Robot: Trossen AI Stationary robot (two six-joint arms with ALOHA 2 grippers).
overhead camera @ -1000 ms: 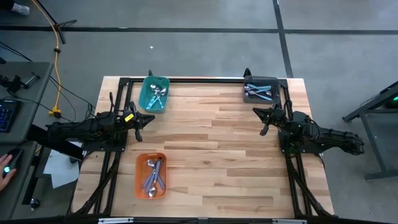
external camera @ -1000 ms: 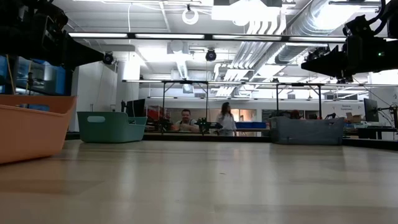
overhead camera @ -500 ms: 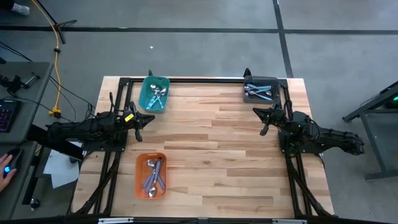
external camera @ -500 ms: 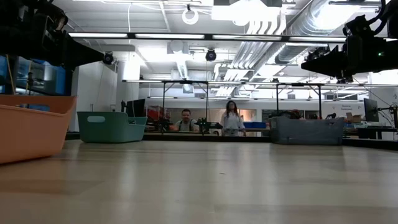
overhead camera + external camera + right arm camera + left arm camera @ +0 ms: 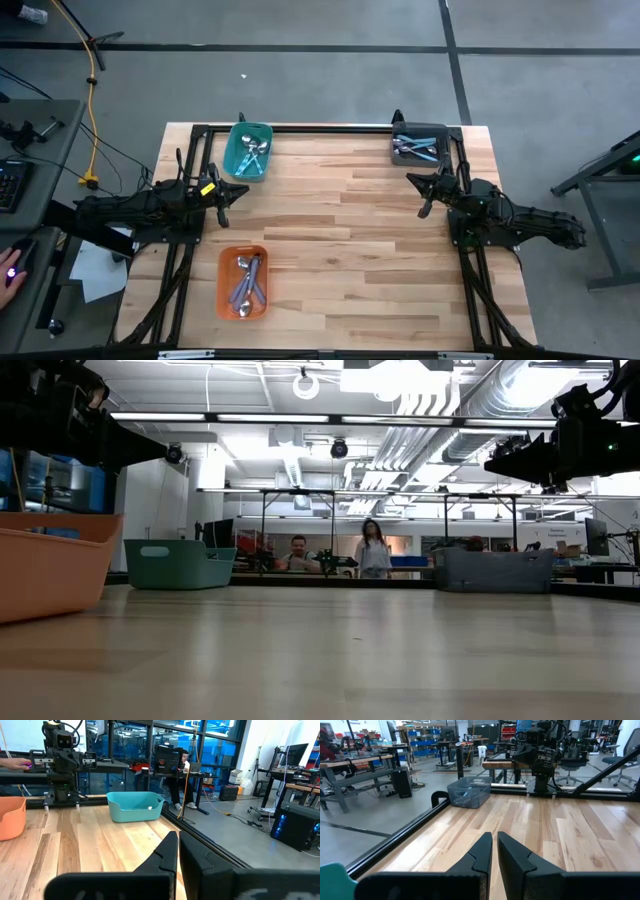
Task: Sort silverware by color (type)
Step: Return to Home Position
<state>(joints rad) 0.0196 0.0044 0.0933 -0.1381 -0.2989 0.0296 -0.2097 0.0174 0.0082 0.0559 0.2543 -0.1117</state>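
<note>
Arms have not moved | left gripper (image 5: 494, 836), right gripper (image 5: 177, 835): closed, empty | small shiny metal spoons (image 5: 255, 152) in table-edge plastic bins (image 5: 232, 150), well apart from jaws

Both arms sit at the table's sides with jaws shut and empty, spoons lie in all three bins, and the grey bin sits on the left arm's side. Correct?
No. The high view shows the grey bin on the right arm's side, near the right gripper. The rest holds: the left gripper is shut and empty too, and spoons lie in every bin.
</note>
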